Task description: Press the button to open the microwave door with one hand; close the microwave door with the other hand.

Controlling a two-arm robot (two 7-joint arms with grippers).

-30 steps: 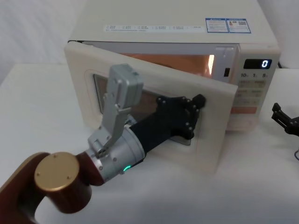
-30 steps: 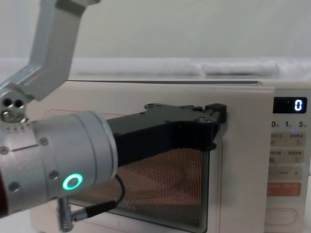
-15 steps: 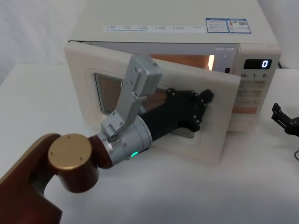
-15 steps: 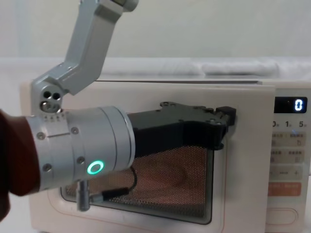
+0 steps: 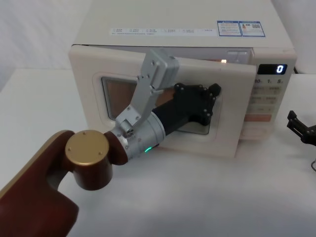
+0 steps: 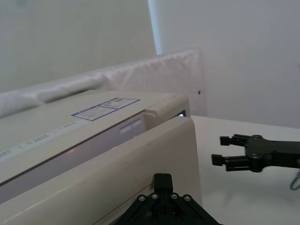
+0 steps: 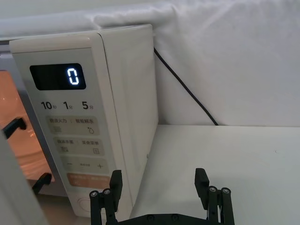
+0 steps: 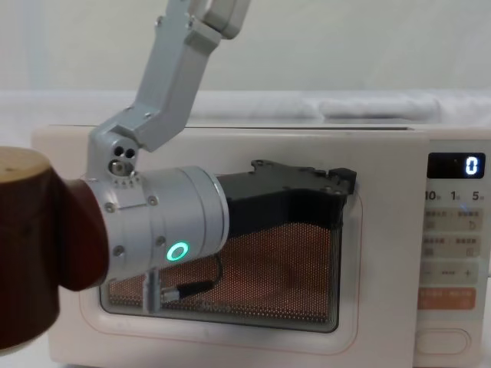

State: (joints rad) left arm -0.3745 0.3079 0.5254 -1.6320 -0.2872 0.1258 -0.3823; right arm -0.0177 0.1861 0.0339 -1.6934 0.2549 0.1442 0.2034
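The microwave door [image 5: 89, 89], cream with a dark window, stands almost shut. A narrow gap remains at its right edge, where the lit orange inside [image 7: 18, 150] still shows. My left gripper [image 5: 211, 94], black on a silver wrist with a green ring light [image 8: 179, 251], presses flat against the door front [image 8: 383, 253] near the window's upper right corner, fingers together. My right gripper [image 5: 302, 127] hovers open to the right of the microwave, level with the control panel's lower part. The wide button [image 8: 445, 341] sits at the bottom of that panel. The right gripper [image 7: 158, 185] touches nothing.
The cream microwave [image 5: 182, 19] stands on a white table [image 5: 207, 197], its display [image 5: 279, 67] showing 0. A black cable [image 7: 187, 96] runs down the white backdrop behind it. My left arm's brown elbow [image 5: 89, 158] reaches across the table's front left.
The door has swung from about a third open to nearly shut, pushed by my left gripper moving forward. The right gripper has stayed in place.
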